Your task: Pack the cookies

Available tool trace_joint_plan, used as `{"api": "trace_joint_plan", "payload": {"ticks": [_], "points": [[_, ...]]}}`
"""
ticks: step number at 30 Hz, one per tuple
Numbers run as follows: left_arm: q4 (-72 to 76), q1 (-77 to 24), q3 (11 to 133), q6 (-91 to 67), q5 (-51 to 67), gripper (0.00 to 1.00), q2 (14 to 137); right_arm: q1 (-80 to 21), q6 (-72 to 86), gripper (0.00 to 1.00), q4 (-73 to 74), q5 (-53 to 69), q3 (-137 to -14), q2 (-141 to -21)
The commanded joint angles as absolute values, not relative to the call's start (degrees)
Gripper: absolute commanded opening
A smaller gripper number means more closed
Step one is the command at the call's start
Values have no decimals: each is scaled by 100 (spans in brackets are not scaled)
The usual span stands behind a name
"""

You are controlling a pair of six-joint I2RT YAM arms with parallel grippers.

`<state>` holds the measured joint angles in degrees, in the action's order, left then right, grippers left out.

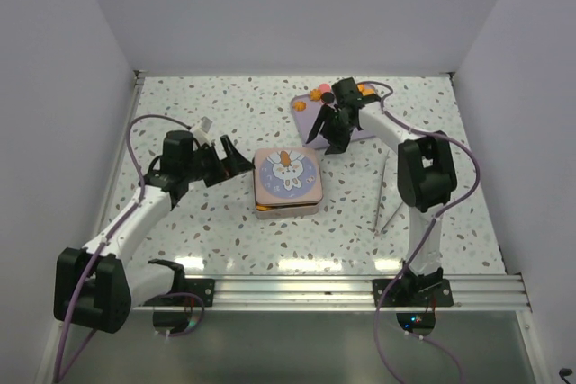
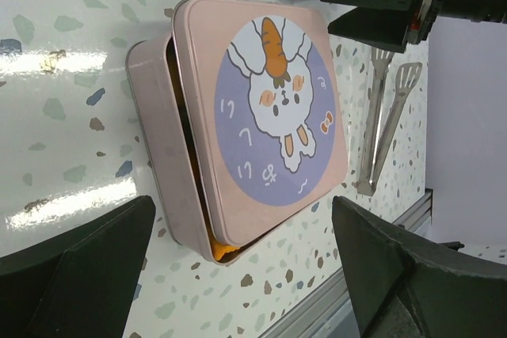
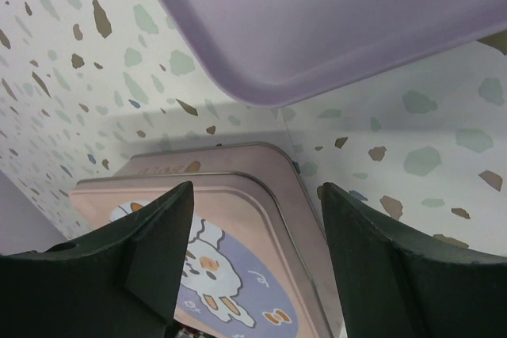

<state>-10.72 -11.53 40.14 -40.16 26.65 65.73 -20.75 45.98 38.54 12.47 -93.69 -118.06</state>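
We see a pink square tin (image 1: 286,193) in the middle of the speckled table (image 1: 207,240), its bunny-printed lid (image 2: 265,108) lying askew on top, so a dark gap runs along one side. At the tin's near corner a sliver of orange (image 2: 221,252) shows under the lid. We cannot tell how much is inside.

A few cookies (image 1: 317,93) sit on the lilac tray (image 1: 304,107) at the far side of the table. They are mostly orange rounds along its back edge, half hidden by the right arm.

The left gripper (image 1: 237,161) hangs just beside the tin's left side, its fingers (image 2: 87,267) spread wide, with the tin between them in the wrist view but not touched. The right gripper (image 1: 326,139) hovers over the tray's near corner, between tray and tin. Its fingers (image 3: 146,255) are also well apart, clear of both. A pair of metal tongs (image 2: 380,128) lies on the table to the right of the tin.
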Motion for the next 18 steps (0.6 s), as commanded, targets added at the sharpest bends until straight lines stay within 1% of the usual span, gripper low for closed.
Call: {"api": "trace_joint_plan", "payload": {"ticks": [1,10,18], "points": [[-1204,-1107,3929,-3823,2751,99,6460,-2171,4728,69,3744,1081,-9747,-11961],[-1274,-1107,3832,-3727,2786,99,6320,-2408,4851,68,3805,1002,-9932,-12164],[-1187,-1107,3473,-3770,2786,100,6065,-2593,4851,68,3876,905,-9730,-11892]]}}
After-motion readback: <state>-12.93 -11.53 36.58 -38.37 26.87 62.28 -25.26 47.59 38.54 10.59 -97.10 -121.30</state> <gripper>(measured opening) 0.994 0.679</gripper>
